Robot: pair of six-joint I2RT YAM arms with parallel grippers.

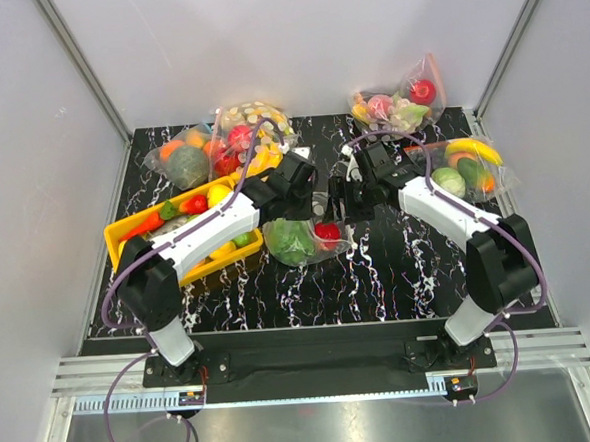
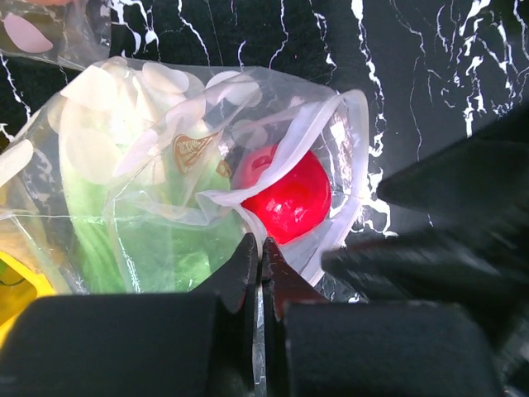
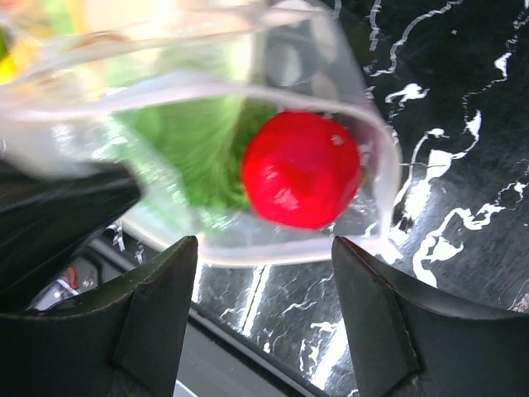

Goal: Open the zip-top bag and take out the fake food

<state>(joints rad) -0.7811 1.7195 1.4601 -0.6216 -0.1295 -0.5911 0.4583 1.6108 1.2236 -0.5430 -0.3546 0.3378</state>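
Note:
The zip-top bag (image 1: 304, 242) lies mid-table, clear with white dots, its mouth gaping toward the right. Inside are a leafy green lettuce (image 1: 288, 241) and a red round fruit (image 1: 327, 231). My left gripper (image 2: 261, 245) is shut on the near lip of the zip-top bag (image 2: 207, 124), just below the red fruit (image 2: 289, 203) and beside the lettuce (image 2: 157, 248). My right gripper (image 3: 264, 250) stands open just short of the bag's other lip (image 3: 273, 258), with the red fruit (image 3: 302, 169) and the lettuce (image 3: 198, 141) beyond it. In the top view the left gripper (image 1: 315, 211) and right gripper (image 1: 343, 209) meet over the bag's mouth.
A yellow tray (image 1: 118, 232) of loose fake produce sits at the left, under my left arm. Other filled bags lie along the back: two at back left (image 1: 186, 165) (image 1: 254, 131) and two at back right (image 1: 398, 104) (image 1: 467, 167). White walls enclose the table.

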